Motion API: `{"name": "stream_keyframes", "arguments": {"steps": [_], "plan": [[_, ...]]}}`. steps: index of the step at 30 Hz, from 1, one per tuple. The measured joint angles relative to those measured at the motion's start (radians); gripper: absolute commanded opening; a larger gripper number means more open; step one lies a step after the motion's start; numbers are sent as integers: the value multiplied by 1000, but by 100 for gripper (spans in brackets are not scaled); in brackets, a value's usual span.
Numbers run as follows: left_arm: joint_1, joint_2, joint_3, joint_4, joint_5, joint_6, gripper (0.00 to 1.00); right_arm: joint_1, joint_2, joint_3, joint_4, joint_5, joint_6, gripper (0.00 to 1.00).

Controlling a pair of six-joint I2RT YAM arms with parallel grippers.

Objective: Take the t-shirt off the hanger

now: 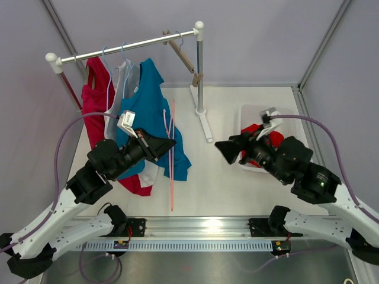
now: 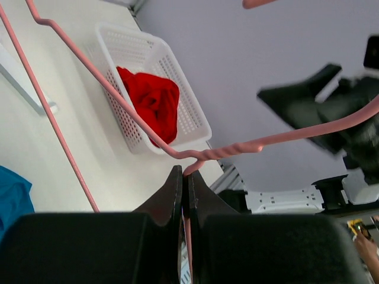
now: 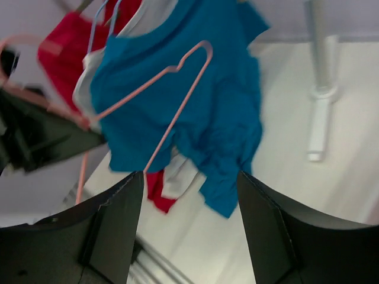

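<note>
My left gripper [image 1: 169, 144] is shut on the wire of a bare pink hanger [image 1: 172, 177], just below its twisted neck, as the left wrist view shows [image 2: 185, 173]. The hanger [image 2: 71, 65] carries no garment and hangs in front of the blue t-shirt [image 1: 155, 112]. A red t-shirt [image 1: 273, 137] lies in the white basket [image 1: 251, 109]; it also shows in the left wrist view [image 2: 151, 100]. My right gripper [image 1: 225, 148] is open and empty above the table, facing the hanger [image 3: 177, 89] and the blue t-shirt [image 3: 195, 89].
A clothes rail [image 1: 127, 46] on two posts holds a red t-shirt [image 1: 95, 100], a white one [image 1: 125, 77] and the blue one. A wooden hanger [image 1: 185, 56] hangs near the right post [image 1: 200, 71]. The rail's foot [image 1: 204, 121] lies on the table between the arms.
</note>
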Motion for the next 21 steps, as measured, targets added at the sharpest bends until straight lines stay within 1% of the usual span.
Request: {"name": "stream_keyframes", "arguments": {"steps": [3,5,6,9,12,15,16,18,20,21], "plan": [[0,39,35,21,-64,-4,0,217,81,21,17,16,-37,76],[0,61,56,34,-100,-5,0,327,157,64,18,52,-65,79],[0,70,66,42,-116,-4,0,380,196,91,20,71,-79,79],[0,98,85,60,-164,-4,0,483,306,147,33,123,-106,78],[0,112,89,63,-190,-4,0,527,375,164,47,185,-117,74],[0,119,89,63,-207,-4,0,539,438,184,44,252,-124,71],[0,119,89,62,-211,-4,0,542,457,191,41,279,-127,67],[0,118,89,64,-219,-4,0,549,489,205,32,321,-132,67],[0,118,89,66,-224,-4,0,555,517,219,20,350,-137,61],[0,118,89,67,-225,-4,0,558,529,227,14,364,-138,61]]}}
